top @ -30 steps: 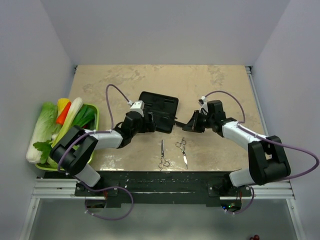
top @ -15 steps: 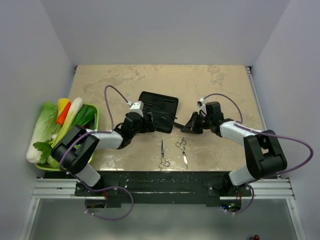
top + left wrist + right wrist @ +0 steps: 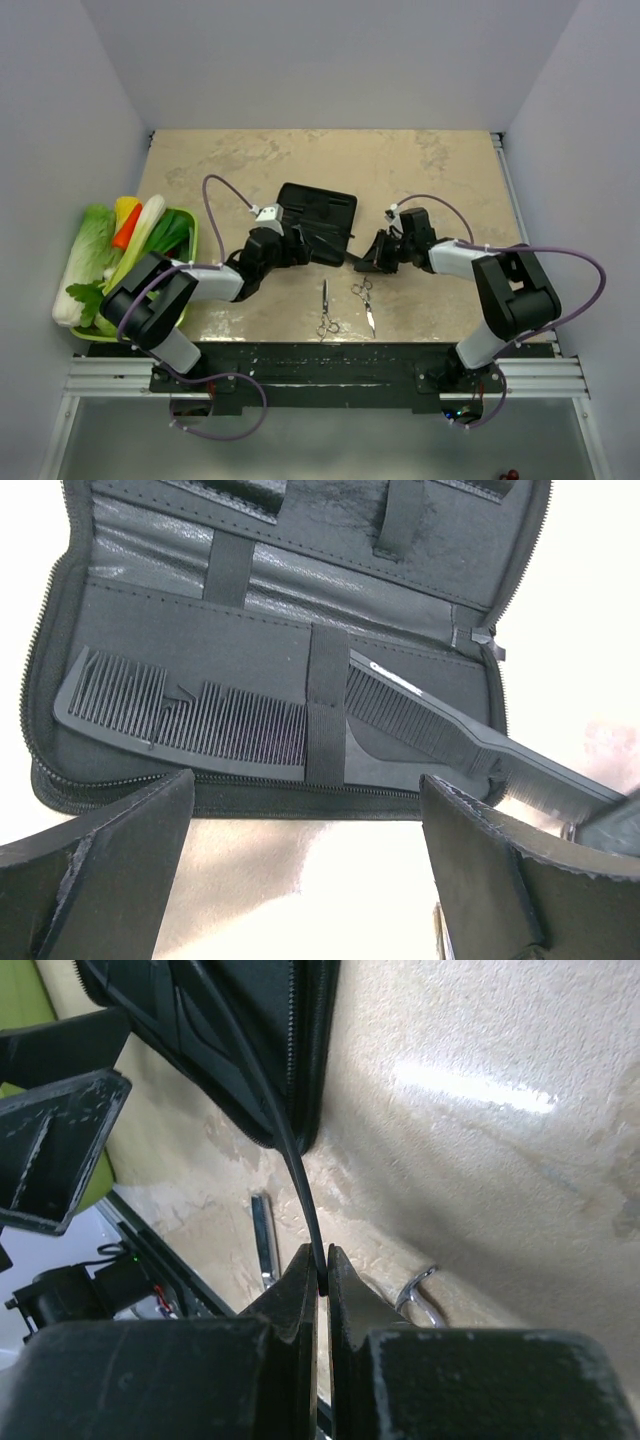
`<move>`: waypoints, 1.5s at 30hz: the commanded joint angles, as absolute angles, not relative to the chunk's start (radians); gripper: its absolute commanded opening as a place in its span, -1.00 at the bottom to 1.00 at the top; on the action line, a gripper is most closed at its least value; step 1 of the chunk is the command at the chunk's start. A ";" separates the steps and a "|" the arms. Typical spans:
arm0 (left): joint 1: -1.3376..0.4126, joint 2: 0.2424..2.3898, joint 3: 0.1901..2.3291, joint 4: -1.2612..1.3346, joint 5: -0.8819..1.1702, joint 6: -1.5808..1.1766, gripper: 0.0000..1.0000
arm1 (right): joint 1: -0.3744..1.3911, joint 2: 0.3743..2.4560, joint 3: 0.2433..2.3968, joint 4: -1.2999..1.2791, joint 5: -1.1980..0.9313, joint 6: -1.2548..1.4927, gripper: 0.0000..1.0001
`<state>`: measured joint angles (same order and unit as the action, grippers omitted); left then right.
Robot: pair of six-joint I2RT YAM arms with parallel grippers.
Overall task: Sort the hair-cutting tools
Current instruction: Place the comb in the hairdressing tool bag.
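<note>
The black fabric case (image 3: 318,214) lies open at mid-table. In the left wrist view a wide black comb (image 3: 185,720) sits under an elastic strap inside the case (image 3: 260,640). A second, slimmer comb (image 3: 450,730) slants in over the case's right edge. My right gripper (image 3: 318,1268) is shut on that comb's outer end, seen edge-on as the thin comb (image 3: 296,1185). My left gripper (image 3: 308,870) hangs open just in front of the case's near edge, holding nothing. Two silver scissors (image 3: 325,310) (image 3: 365,301) lie on the table near the front.
A green tray (image 3: 192,236) with cabbage, carrot and other vegetables (image 3: 97,258) stands at the table's left edge. White walls close in both sides. The arm bases and a black rail (image 3: 320,355) run along the near edge.
My right gripper has moved left toward the case, carrying the slim comb's tip further in. The left gripper has not moved and stays open.
</note>
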<state>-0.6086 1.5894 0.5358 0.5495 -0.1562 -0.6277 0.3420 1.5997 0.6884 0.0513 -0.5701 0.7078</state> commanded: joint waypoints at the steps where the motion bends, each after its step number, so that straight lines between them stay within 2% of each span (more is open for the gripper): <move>1: -0.609 1.565 0.494 0.519 -0.132 -0.653 0.97 | 0.351 1.654 0.758 0.017 -0.604 0.700 -1.00; 19: -0.607 1.545 0.448 0.528 -0.114 -0.650 0.97 | 0.365 2.008 1.189 -0.164 -0.853 0.496 -1.00; 28: -0.609 1.526 0.434 0.531 -0.117 -0.647 0.96 | 0.400 2.126 1.244 -0.213 -0.830 0.454 -1.00; 36: -0.607 1.516 0.431 0.532 -0.114 -0.649 0.97 | 0.426 2.106 1.324 -0.300 -0.727 0.437 -1.00; 45: -0.607 1.509 0.428 0.534 -0.112 -0.646 0.96 | 0.431 2.201 1.434 -0.339 -0.739 0.423 -1.00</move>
<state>-0.6090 1.5234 0.4507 0.5594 -0.1108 -0.6430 0.4202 2.1498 1.3899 -0.2962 -0.7734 0.4503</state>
